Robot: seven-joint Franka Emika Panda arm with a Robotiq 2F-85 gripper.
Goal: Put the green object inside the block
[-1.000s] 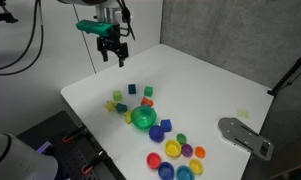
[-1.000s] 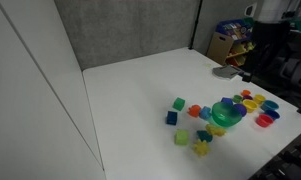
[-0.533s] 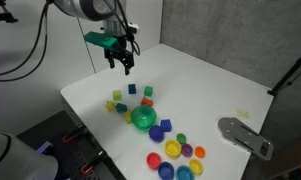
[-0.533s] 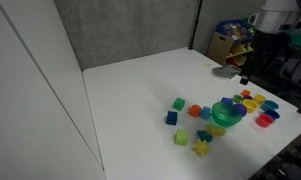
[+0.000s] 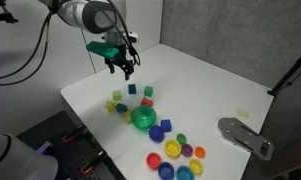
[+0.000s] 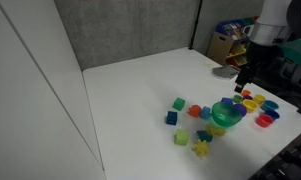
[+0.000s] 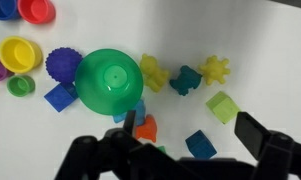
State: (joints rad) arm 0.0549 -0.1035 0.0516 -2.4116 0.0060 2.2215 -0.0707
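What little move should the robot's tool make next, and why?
Probably come down toward the green cup and line up over it. The tool hangs open and empty above the table, touching nothing, and in the wrist view the cup sits to one side of the gap between its fingers.

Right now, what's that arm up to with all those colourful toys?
A robot arm hangs above a white table strewn with small coloured toys. Its jaws stand open and empty, touching nothing. The big green bowl sits untouched amid the pile, small blocks and cups around it. Nothing is picked up yet.
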